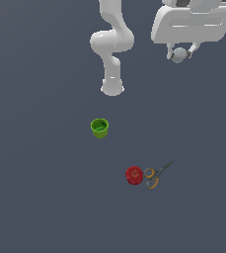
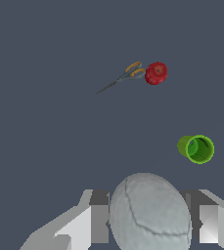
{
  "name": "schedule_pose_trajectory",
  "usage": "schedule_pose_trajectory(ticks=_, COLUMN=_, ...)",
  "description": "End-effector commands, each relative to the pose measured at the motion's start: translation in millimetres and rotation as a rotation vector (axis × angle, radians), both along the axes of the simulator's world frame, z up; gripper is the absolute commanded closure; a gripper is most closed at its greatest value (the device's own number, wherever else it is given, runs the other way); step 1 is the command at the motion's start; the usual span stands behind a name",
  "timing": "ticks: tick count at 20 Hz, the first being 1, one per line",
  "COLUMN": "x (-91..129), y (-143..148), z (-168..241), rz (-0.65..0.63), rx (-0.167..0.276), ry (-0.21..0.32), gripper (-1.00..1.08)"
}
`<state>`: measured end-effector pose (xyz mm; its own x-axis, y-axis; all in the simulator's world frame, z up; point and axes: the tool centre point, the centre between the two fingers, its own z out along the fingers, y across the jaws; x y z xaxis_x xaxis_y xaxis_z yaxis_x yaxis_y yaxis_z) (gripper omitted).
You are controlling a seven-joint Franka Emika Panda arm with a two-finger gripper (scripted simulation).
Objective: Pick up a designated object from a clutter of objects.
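While the arm [image 1: 112, 44] stood at the far edge of the bench [image 1: 40, 188], the hand [image 1: 179, 54] was raised well clear of the green cup [image 1: 99, 128], off toward the exterior view's right of it. Hand was clamped on the grey ball [image 1: 179, 55], one finger [image 2: 79, 227] on each side, ball off the bench. Wrist view: ball [image 2: 150, 212] filled the gap between the fingers. Red apple-like object [image 1: 134, 175] sat nearer the camera than the cup, well apart from it. Orange-handled scissors [image 1: 154, 177] lay just beside the apple, on its side away from the cup, handles touching or nearly touching it; couldn't tell which.
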<state>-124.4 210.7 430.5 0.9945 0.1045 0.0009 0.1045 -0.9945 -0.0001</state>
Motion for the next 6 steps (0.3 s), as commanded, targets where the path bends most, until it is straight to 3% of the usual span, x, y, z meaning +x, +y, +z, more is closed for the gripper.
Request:
schedule_pose_trajectory(ticks=1, x=0.9, y=2.3, z=6.6, rz=0.0, rx=0.0, ry=0.001, gripper=1.08)
schedule_pose_trajectory(ticks=6, x=1.8, y=3.9, z=10.8, rz=0.0, rx=0.0, ry=0.001, gripper=1.08)
